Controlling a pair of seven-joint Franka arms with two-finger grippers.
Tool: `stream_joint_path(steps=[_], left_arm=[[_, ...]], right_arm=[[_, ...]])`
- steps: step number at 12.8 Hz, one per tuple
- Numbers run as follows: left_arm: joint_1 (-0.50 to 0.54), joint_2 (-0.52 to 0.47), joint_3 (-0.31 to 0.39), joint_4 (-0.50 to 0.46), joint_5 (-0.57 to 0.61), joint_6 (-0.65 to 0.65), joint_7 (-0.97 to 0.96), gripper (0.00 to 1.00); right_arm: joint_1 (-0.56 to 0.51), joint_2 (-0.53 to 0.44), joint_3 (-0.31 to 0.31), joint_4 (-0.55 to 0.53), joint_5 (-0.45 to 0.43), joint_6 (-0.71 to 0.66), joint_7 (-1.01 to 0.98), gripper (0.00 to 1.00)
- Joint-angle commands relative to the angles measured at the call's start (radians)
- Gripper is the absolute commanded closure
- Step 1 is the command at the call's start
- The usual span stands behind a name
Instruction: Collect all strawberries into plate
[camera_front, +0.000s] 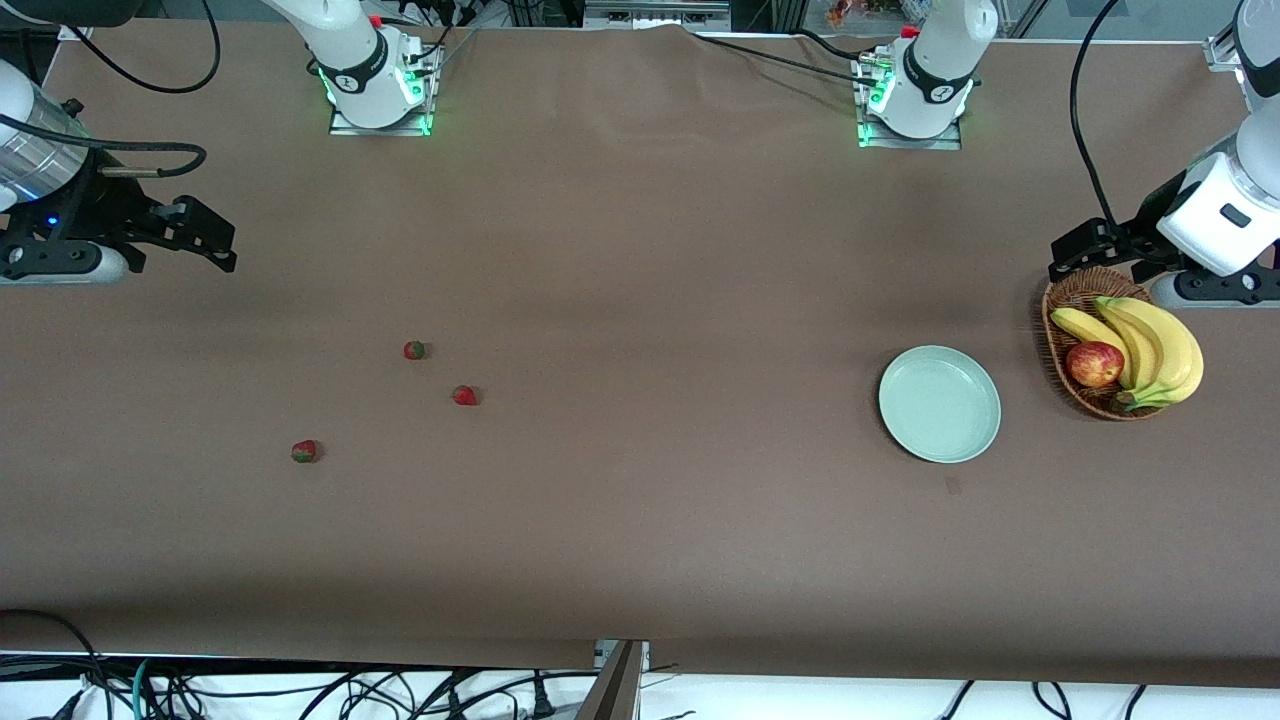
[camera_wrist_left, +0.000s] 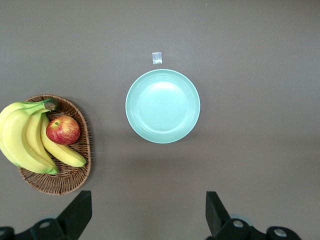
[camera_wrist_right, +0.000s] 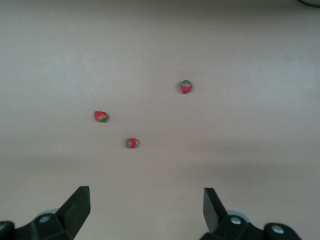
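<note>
In the front view, nothing of the task is done yet. The plate lies bare on the counter toward the left arm's end, beside a wicker basket with bananas and an apple. All three strawberries lie well apart from the plate, toward the right arm's end: one strawberry farthest from the front camera, a second strawberry a little nearer, and a third strawberry nearest. The right hand hangs high over the counter at its own end, with its fingers spread and holding nothing. The left hand hangs over the edge of the basket and waits.

In the left wrist view, the plate is clearly empty, with a small white tag on the counter just beside its rim. The left hand is released, its fingers wide apart.

In the right wrist view, the three berries lie loose on the counter, none touching another. The right hand is also released and empty above them.

So I judge the whole work is left: each berry must be picked up and carried across to the plate.
</note>
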Motion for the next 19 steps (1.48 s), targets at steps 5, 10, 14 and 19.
stream_joint_path(steps=[5, 10, 14, 19], left_arm=[[-0.005, 0.018, 0.0, 0.031, 0.007, -0.025, 0.018, 0.0], [-0.006, 0.023, 0.0, 0.031, 0.007, -0.025, 0.019, 0.0], [-0.003, 0.026, -0.013, 0.03, 0.007, -0.025, 0.019, 0.0], [-0.003, 0.027, -0.013, 0.028, 0.007, -0.025, 0.019, 0.0]], right_arm=[[0.004, -0.011, 0.0, 0.011, 0.004, 0.0, -0.006, 0.0], [-0.001, -0.008, -0.003, 0.013, 0.008, 0.002, 0.0, 0.0], [0.002, 0.073, -0.002, 0.013, 0.016, 0.023, -0.006, 0.0], [0.014, 0.274, -0.008, -0.001, 0.002, 0.115, -0.104, 0.0]])
